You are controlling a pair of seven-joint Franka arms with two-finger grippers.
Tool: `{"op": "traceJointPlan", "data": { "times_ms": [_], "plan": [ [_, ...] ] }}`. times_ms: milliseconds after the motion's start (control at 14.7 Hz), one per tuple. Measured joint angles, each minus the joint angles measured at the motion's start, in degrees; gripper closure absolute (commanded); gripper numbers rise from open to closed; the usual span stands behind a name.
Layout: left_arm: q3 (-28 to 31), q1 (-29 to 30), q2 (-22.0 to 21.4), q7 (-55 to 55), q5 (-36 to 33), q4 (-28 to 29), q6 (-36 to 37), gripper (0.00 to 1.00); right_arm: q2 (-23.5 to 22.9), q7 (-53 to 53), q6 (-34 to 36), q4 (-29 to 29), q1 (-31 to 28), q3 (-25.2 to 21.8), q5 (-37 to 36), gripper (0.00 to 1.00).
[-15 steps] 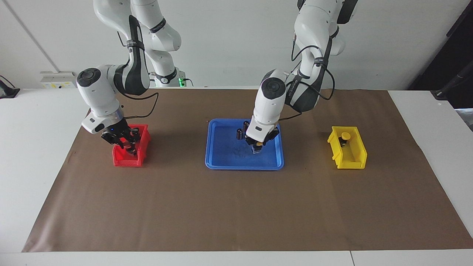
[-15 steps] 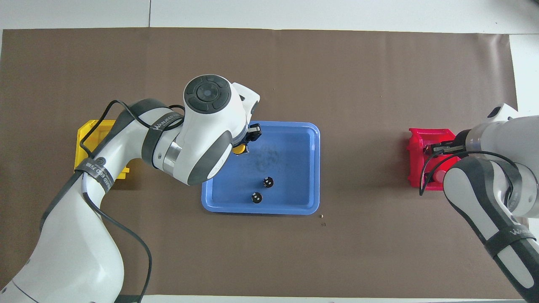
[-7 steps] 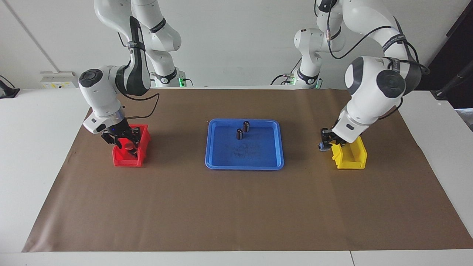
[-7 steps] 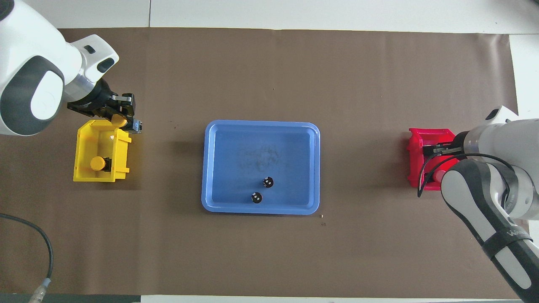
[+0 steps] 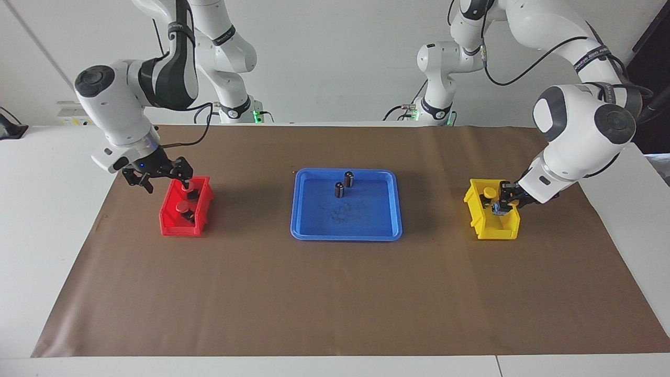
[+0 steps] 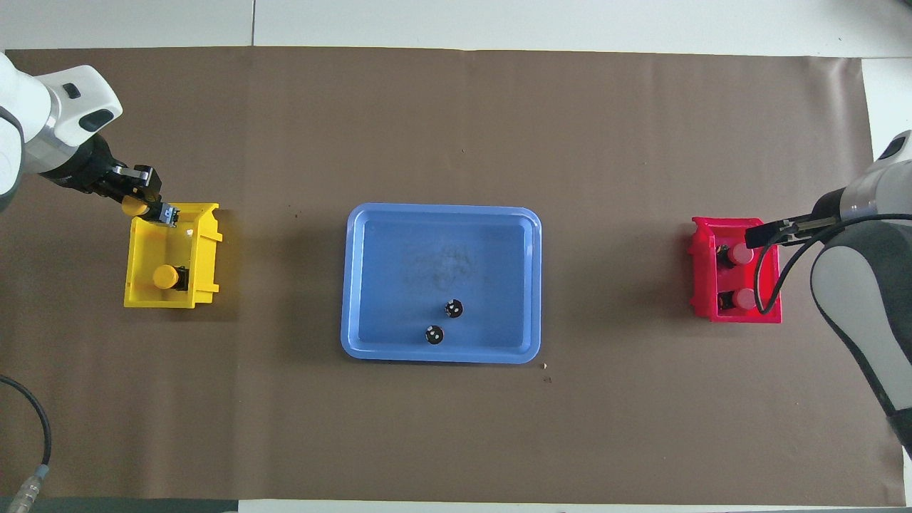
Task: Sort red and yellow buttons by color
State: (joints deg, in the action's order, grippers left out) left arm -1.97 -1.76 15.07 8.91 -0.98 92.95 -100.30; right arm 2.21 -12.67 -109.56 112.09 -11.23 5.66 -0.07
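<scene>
Left gripper [image 5: 503, 203]: moved from tray to over yellow bin [image 5: 507, 226], clamping yellow button [image 6: 132, 206].
Right gripper [image 5: 159, 177]: risen, spread wide.
Red bin [image 5: 168, 225]: 2 red buttons [image 6: 741, 254].

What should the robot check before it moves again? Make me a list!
1. Left gripper shut on the yellow button over the yellow bin: ok.
2. Other yellow button already lying in the yellow bin: ok.
3. Both red buttons in the red bin: ok.
4. Right gripper open, holding nothing, above the red bin: ok.
5. No red or yellow button left in the blue tray, only two dark cylinders: ok.
6. Held button low enough to let go: cannot tell.
</scene>
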Motion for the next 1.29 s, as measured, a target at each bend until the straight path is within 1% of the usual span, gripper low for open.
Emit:
{"op": "traceJointPlan", "data": {
  "times_ms": [340,476,680,816,1020,1088,1156,1224,1292],
  "plan": [
    [0.0,1.6,-2.3,1.6,-0.1,8.3,-8.1,0.99,4.6,2.1,18.2,-11.4,0.1,0.4,0.0,0.0],
    [0.0,2.1,-3.5,1.8,-0.1,12.5,-12.2,0.99,5.5,2.2,22.1,-14.6,0.1,0.3,0.0,0.0],
    [0.0,2.2,-4.3,1.8,-0.1,17.2,-17.0,0.99,5.2,3.2,22.7,-16.1,-0.4,0.0,0.0,0.0],
    [-0.3,2.1,-4.3,1.8,-0.1,18.7,-19.3,0.98,4.5,4.7,22.7,-16.4,-0.4,-0.3,0.0,0.0],
    [-0.4,2.1,-4.3,1.8,-0.1,20.6,-21.7,0.98,2.3,5.5,22.6,-18.6,-0.4,-0.1,0.0,0.0],
    [-0.4,2.1,-4.3,1.8,-0.1,21.3,-22.8,0.96,1.9,5.9,22.6,-19.1,-0.3,0.0,0.0,0.0],
    [-0.4,2.2,-4.3,1.8,-0.1,21.9,-23.7,0.82,1.6,6.8,22.5,-19.3,-0.3,0.1,0.0,0.0],
    [-0.3,2.2,-4.3,1.8,-0.1,22.3,-24.2,0.58,1.5,7.7,22.2,-19.4,-0.3,0.3,0.0,0.0],
    [-0.3,2.2,-4.3,1.8,-0.1,22.4,-24.4,0.47,1.5,8.2,22.0,-19.4,-0.3,0.3,0.0,0.0]
  ]
}}
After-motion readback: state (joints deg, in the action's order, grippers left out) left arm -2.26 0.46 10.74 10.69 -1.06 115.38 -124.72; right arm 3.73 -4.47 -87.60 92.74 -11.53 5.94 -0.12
